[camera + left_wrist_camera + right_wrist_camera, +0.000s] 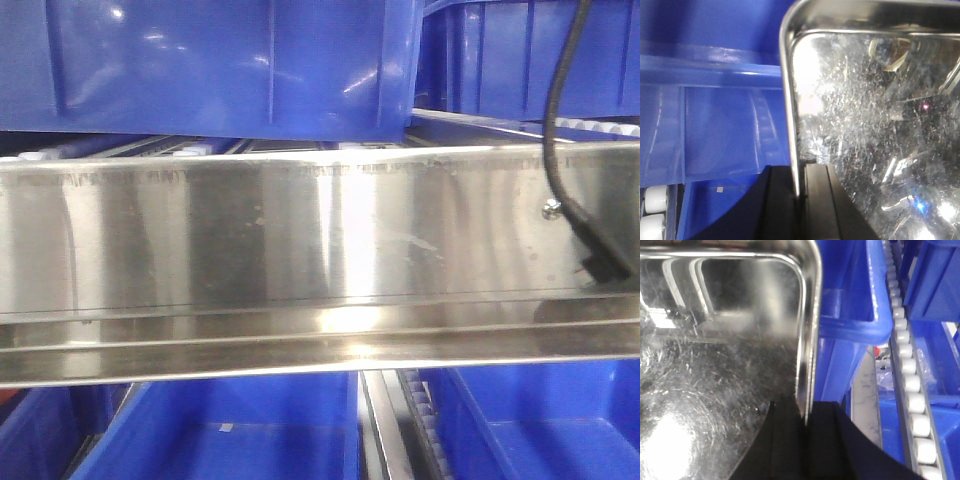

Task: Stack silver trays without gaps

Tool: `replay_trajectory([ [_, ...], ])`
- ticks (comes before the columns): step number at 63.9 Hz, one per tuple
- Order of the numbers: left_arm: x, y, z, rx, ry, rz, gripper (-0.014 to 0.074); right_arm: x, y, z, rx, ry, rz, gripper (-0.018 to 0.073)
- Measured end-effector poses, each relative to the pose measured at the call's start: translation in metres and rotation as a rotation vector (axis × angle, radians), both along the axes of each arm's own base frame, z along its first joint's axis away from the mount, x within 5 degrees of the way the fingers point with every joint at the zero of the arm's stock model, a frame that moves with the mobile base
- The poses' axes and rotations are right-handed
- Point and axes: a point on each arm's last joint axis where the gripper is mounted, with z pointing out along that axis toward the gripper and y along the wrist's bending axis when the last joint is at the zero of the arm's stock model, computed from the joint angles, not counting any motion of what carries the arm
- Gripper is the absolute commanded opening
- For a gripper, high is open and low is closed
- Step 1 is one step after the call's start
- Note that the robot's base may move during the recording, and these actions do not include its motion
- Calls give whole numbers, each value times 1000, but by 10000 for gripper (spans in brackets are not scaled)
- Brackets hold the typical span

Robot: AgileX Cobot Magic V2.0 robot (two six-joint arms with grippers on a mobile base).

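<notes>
Silver tray (875, 125), shiny, scratched, round-cornered, side rims gripped tight by black left pincer (800, 181) and right pincer (806, 414)

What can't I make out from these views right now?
Front view: rail blocks the middle; no tray or arm shows.
Left wrist: tray cut off at right; it hides whatever lies beneath.
Right wrist: tray cut off at left; right pincer cut off by bottom edge.

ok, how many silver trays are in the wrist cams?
1, seemingly: the silver tray spans both wrist views, left end effector clamping one rim, right end effector the opposite rim. They could be two separate trays; others nested underneath would be hidden.
</notes>
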Motion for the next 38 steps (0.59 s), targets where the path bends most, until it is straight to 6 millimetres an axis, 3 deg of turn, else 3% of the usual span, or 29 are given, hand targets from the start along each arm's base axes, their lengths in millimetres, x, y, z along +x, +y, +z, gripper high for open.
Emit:
replay_trajectory([
  [15, 0, 0, 3, 4, -15, 2, -17, 1, 0, 1, -3, -20, 2, -75],
  [38, -3, 4, 31, 42, -90, 10, -17, 2, 3, 6, 33, -61, 21, -75],
])
